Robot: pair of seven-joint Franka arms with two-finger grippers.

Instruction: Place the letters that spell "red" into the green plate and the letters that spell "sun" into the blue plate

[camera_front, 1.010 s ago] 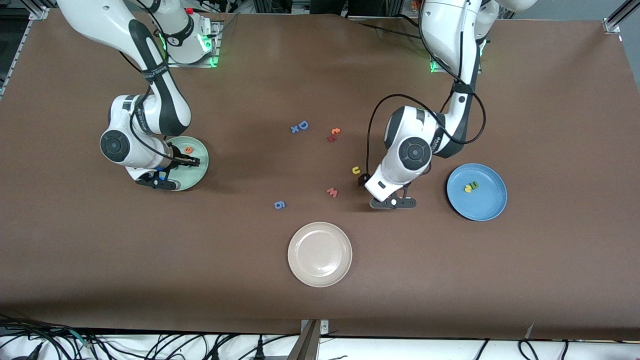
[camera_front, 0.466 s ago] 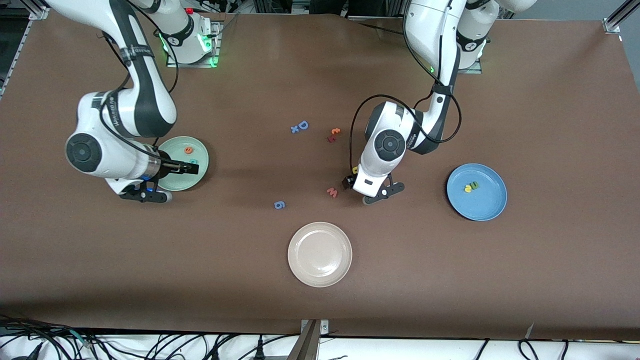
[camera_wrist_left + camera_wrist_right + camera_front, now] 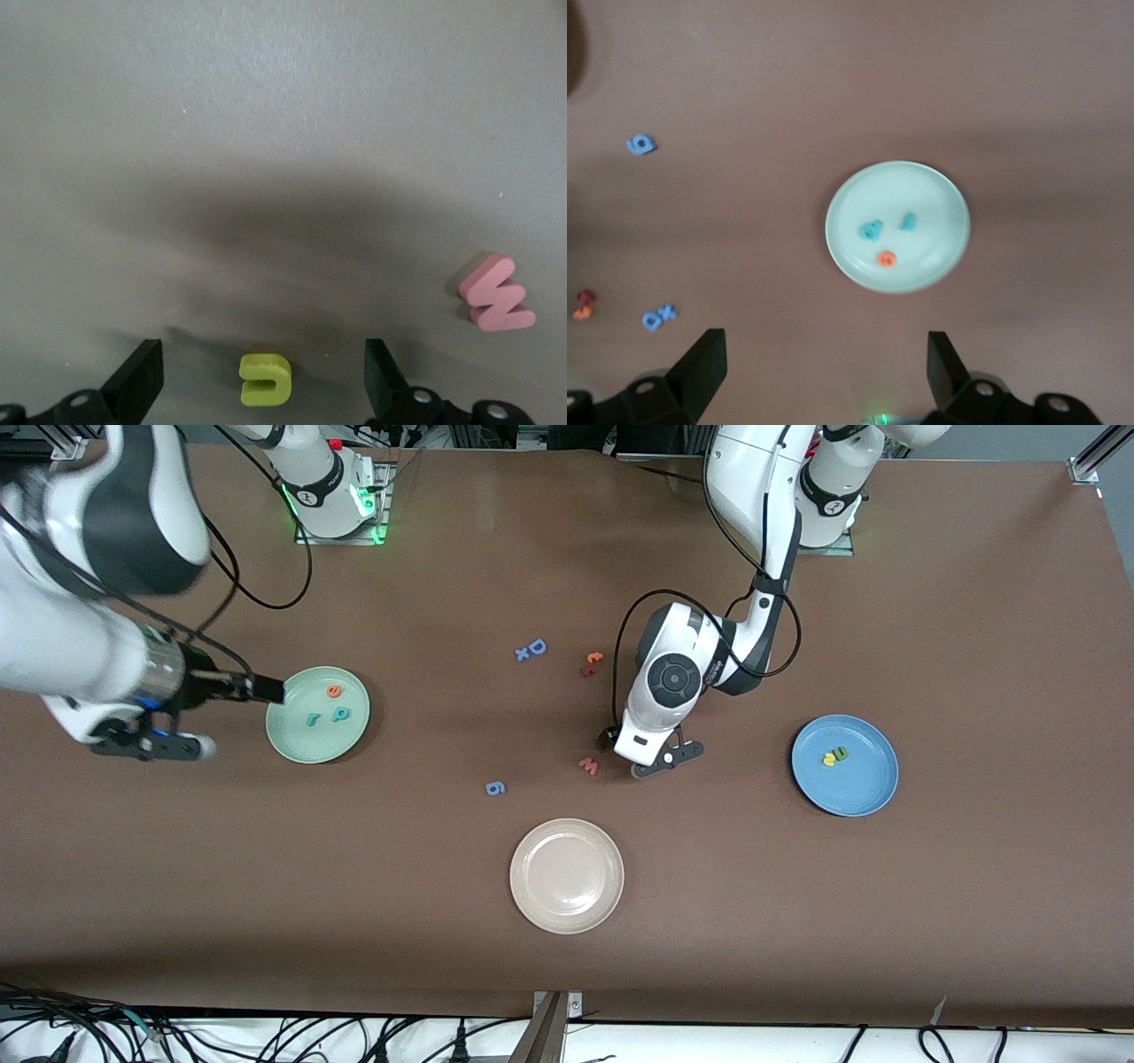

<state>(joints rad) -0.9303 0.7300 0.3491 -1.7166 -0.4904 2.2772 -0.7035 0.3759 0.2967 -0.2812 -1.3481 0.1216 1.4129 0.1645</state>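
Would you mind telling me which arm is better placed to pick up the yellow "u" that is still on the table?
The left. Its claw is open, straddling the yellow "u" beside the red "w". The right claw is open high above the table, at the right arm's end.

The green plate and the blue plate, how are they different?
The green plate is pale mint; the blue plate is bright blue. The green plate holds three letters, two teal and one orange; the blue plate holds two, one yellow and one dark green. Both are round and look the same size.
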